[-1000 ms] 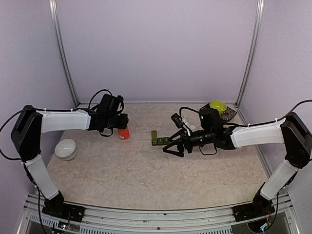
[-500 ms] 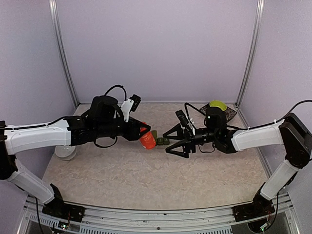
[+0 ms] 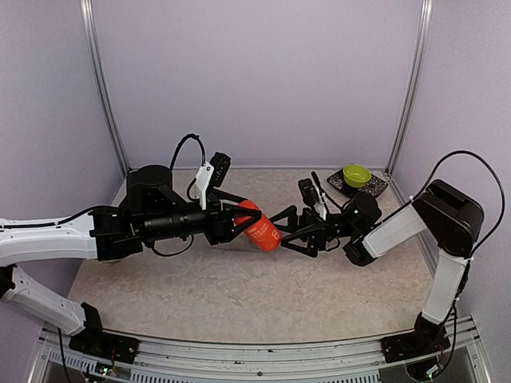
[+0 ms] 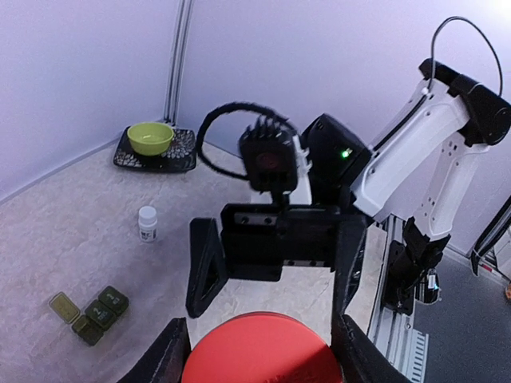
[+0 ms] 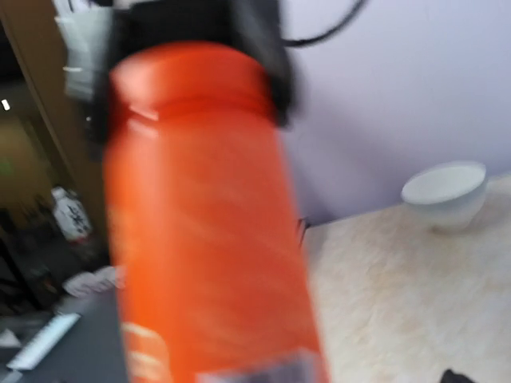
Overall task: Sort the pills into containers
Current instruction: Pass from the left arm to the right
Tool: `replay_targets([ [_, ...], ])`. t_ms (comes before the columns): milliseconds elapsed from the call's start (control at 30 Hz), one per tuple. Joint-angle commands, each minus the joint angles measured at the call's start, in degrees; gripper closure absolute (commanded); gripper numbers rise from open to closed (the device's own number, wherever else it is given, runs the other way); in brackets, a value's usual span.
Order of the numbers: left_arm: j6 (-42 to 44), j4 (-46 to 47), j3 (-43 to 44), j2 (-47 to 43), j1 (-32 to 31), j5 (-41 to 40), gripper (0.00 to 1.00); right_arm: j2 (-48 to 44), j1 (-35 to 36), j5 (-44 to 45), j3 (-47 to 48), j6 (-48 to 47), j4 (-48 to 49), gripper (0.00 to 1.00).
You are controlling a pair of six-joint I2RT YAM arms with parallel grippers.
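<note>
Your containers (image 4: 101, 311) show only on the left wrist cam: a dark green strip of 3 on the table, off to the left of the orange bottle (image 3: 262, 229) and well apart from it. The end lid is flipped open, the other 2 are down. Contents too small to tell. A small white bottle (image 4: 148, 223) stands past the strip, farther from the orange bottle.

Top cam, L to R: the left gripper (image 3: 239, 225) has its fingers clamped on one end of the orange bottle, which is in the air & tilted, free end pointing right. Just right of that end is the right gripper (image 3: 285, 231), fingers spread wide. Farther right & back, a green bowl (image 3: 356, 174) sits on a dark tray (image 3: 377, 188). The right wrist cam is blurred: the orange bottle fills it, w/ a white bowl (image 5: 445, 191) behind.

Vs 1 sec ago: the orange bottle was upright at back left. Now it's at centre, raised & tipped, covering the strip on the top cam. The right gripper has lifted to face it, fingers as wide as before.
</note>
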Motion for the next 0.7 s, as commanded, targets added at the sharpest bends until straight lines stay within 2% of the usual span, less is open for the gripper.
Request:
replay_targets([
  [0,0.65,9.15,-1.24,-0.25,-1.48,-1.68,0.58,3.07,0.3,0.93,1.35,11.54,19.78,0.0],
  [300,0.63,14.96,-1.79,2.18,-2.3,-4.63,0.58,-2.87,3.34,4.73,0.91,-1.31,3.75,0.0],
  [467,0.48,16.1,-1.14,3.65,-2.3,-4.61,0.58,-2.6,4.08,3.42,1.4,-0.43,5.92,0.0],
  [667,-0.85,18.07,-1.02,4.85,-2.28,-2.66,0.58,-2.14,4.49,3.2,2.74,0.05,6.1,0.06],
])
